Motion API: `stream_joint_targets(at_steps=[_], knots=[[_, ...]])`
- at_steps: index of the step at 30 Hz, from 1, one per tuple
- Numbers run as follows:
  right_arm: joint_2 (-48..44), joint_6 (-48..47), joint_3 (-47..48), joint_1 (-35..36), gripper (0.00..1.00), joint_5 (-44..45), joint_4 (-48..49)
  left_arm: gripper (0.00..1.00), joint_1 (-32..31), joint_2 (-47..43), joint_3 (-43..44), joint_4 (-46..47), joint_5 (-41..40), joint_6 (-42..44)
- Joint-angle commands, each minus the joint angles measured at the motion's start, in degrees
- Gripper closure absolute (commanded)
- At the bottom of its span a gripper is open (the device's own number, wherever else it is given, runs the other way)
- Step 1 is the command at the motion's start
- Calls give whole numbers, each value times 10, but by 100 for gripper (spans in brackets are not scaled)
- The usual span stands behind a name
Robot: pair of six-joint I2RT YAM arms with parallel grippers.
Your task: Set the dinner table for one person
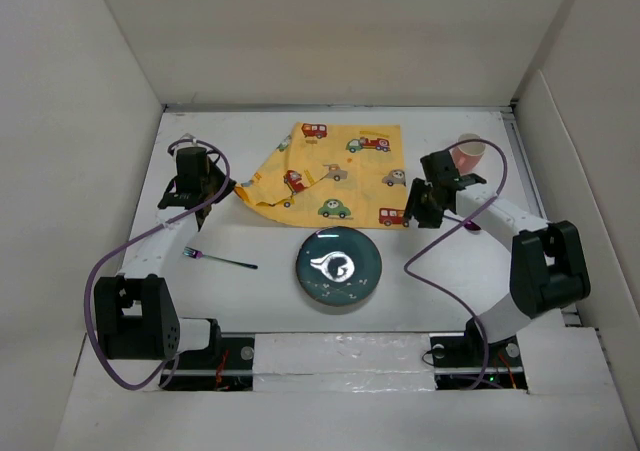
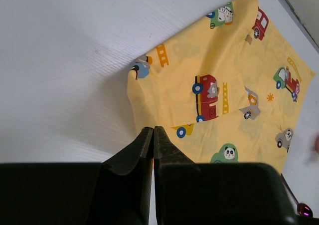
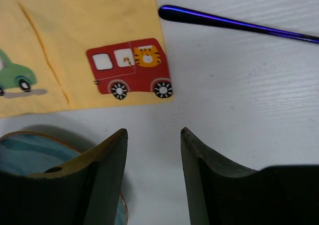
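left gripper (image 2: 152,130): sat clenched at a corner of the car-print cloth (image 2: 239,65), hold unclear
right gripper (image 3: 152,132): hung released, jaws apart, over the dinner table (image 3: 239,85) beside the cloth

White arms (image 1: 150,251) carry black left gripper (image 2: 153,129), right gripper (image 3: 153,132), 2 purple cables (image 1: 92,301)

No words, numbers or brand marks can be read anywhere. The yellow fabric cloth (image 1: 330,176) bears only cartoon pictures, and the round teal ceramic plate (image 1: 339,266) only a white motif.
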Motion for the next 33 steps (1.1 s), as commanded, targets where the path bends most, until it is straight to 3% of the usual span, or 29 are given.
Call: stream_joint_targets(at_steps=[1,13,17,18,24,32,33], knots=[[20,10,-2,6,48,20,26,100,1,-4,11,29,19,9],[114,28,38,30,51,44,14,100,1,-14,-4,37,39,-7],[128,44,43,36,70,74,16,100,1,-13,-9,37,40,-14],[128,44,43,36,70,75,19,100,1,-13,-9,37,40,-14],[131,43,54,42,100,97,30,100,1,-10,-5,52,38,-12],[63,33,65,53,100,133,40,100,1,-10,34,43,31,-11],[68,31,69,53,95,131,23,100,1,-10,37,43,30,-10]])
